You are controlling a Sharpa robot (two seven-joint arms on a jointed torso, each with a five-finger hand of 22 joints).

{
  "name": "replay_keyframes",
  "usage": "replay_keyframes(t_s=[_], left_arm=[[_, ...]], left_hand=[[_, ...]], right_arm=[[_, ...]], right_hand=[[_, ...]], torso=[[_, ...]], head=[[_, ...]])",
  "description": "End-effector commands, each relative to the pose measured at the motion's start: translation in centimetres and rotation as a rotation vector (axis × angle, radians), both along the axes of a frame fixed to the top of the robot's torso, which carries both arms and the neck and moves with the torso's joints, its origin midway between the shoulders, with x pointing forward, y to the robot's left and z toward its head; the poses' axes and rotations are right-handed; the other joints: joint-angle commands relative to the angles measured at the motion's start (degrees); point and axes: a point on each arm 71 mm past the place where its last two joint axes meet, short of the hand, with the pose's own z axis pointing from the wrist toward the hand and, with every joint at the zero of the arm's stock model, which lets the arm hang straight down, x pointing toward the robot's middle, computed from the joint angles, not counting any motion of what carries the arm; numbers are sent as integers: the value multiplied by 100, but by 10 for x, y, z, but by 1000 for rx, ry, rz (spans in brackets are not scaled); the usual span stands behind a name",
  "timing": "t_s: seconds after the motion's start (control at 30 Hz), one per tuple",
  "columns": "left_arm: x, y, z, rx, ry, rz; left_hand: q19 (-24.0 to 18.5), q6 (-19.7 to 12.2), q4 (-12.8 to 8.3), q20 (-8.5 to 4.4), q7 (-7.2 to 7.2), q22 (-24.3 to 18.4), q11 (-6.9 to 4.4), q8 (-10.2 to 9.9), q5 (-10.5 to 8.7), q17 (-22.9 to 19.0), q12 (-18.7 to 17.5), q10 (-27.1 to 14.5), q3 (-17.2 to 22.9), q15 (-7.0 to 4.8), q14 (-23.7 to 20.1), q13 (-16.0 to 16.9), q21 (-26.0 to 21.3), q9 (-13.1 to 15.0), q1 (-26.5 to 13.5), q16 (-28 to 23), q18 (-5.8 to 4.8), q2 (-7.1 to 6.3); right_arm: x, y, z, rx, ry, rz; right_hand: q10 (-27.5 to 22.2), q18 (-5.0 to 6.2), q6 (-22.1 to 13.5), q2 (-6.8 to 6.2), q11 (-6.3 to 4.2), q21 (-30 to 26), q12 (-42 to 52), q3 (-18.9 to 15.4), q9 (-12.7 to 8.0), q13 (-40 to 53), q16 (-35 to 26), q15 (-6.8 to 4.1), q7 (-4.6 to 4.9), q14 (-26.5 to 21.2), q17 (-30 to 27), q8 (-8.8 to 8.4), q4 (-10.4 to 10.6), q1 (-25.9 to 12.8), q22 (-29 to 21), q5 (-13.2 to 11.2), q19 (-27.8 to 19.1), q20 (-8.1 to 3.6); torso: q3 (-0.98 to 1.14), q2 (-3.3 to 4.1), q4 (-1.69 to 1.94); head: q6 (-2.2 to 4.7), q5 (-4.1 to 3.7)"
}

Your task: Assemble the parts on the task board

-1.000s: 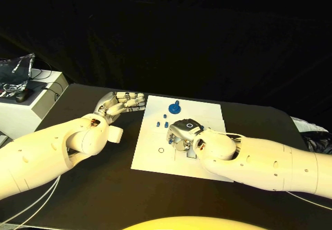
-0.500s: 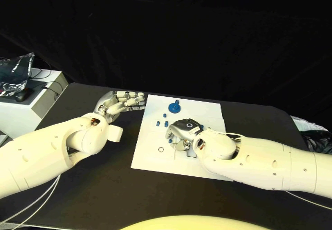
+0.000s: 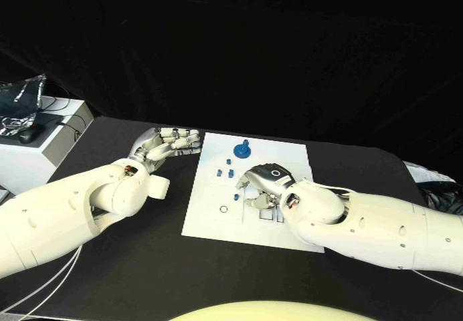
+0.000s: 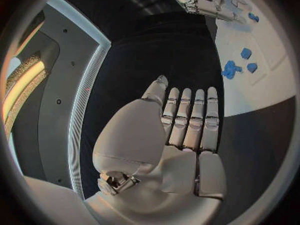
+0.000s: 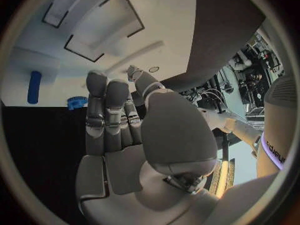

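Task board: white plate at frame centre of the head view, on the black table.
Parts: blue pieces clustered on the board's upper half; the largest lies near the top edge, smaller ones below it.
Left hand: hovering just beside the board's upper-left edge, fingers straight and together, holding nothing.
Right hand: over the board's middle, fingers curled toward the thumb, nothing visibly gripped.
Progress: judged early; most parts appear loose, assembly largely remaining.

Head camera looks down; both wrist cameras, close behind palms, share the task board.
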Motion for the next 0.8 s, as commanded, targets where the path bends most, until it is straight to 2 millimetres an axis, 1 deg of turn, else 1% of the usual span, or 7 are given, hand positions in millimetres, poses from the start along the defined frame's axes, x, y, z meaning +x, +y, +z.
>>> replay_keyframes(t_s=[0.03,0.13,0.2,0.23,0.4,0.6,0.8], left_arm=[[0,-1,1,-10,-6,-4],[0,-1,1,-11,-5,-6],[0,-1,1,-11,-5,-6],[0,-1,1,-11,-5,-6],[0,-2,1,-13,-9,-7],[0,-3,1,-15,-11,-9],[0,-4,1,-15,-9,-10]], left_hand=[[5,-14,-12,6,8,5,14,-1,-17,-6,-1,-24,-31,-1,-53,0,14,5,46,-2,29,13],[5,-14,-12,6,8,5,14,-1,-17,-6,-1,-24,-31,-1,-53,0,14,5,46,-2,29,13],[-11,-6,-13,16,2,-1,10,0,-18,-6,1,-14,-35,-3,-46,0,1,5,52,0,28,15],[-29,-5,-12,20,2,-4,10,-1,-16,-6,0,-10,-37,-4,-44,0,-6,5,52,0,22,15],[-30,-7,-15,17,-3,1,2,-1,-18,-6,3,11,-34,-7,-32,0,3,4,61,0,23,20],[4,-12,-22,10,-10,5,-5,-1,-16,-7,-2,36,-21,-12,-16,-1,14,4,79,-6,37,29],[4,-82,-28,15,48,3,14,-1,-13,-7,-2,-8,-18,-4,-34,0,9,3,87,-6,39,20]], right_arm=[[2,-10,9,82,-7,-28],[10,-28,16,117,32,-67],[18,-43,20,130,64,-100],[22,-51,22,131,73,-113],[39,-83,26,91,96,-133],[46,-97,25,32,106,-120],[50,-96,19,-22,133,-124]], right_hand=[[162,12,42,20,-28,149,1,67,-6,-11,69,-6,43,46,30,-21,28,6,85,7,121,-14],[429,-37,130,-27,-80,339,1,178,-2,-7,140,-30,113,36,71,-16,55,-118,214,91,135,-34],[612,-77,110,-137,-142,434,-15,-60,-2,0,164,-65,33,24,95,-13,156,-306,284,504,132,-54],[615,-105,97,-88,-131,466,-6,-217,-2,3,179,-57,77,22,114,-14,173,-272,335,487,138,-71],[476,-99,133,23,-101,527,-19,-734,-1,0,251,-29,93,1,194,-11,227,-75,448,389,189,-52],[389,-85,51,78,-84,512,-15,-808,-4,-1,244,-23,41,4,199,-21,198,60,451,213,208,-42],[315,-70,38,107,-63,476,-15,-802,-1,-1,256,-9,75,0,207,-15,191,81,446,86,217,-31]], torso=[[2,-2,-6],[4,-3,-12],[2,-8,-22],[0,-11,-29],[4,-13,-45],[14,-10,-46],[3,-11,-17]], head=[[9,-23],[38,-68],[45,-75],[50,-80],[40,-132],[24,-129],[10,-130]])
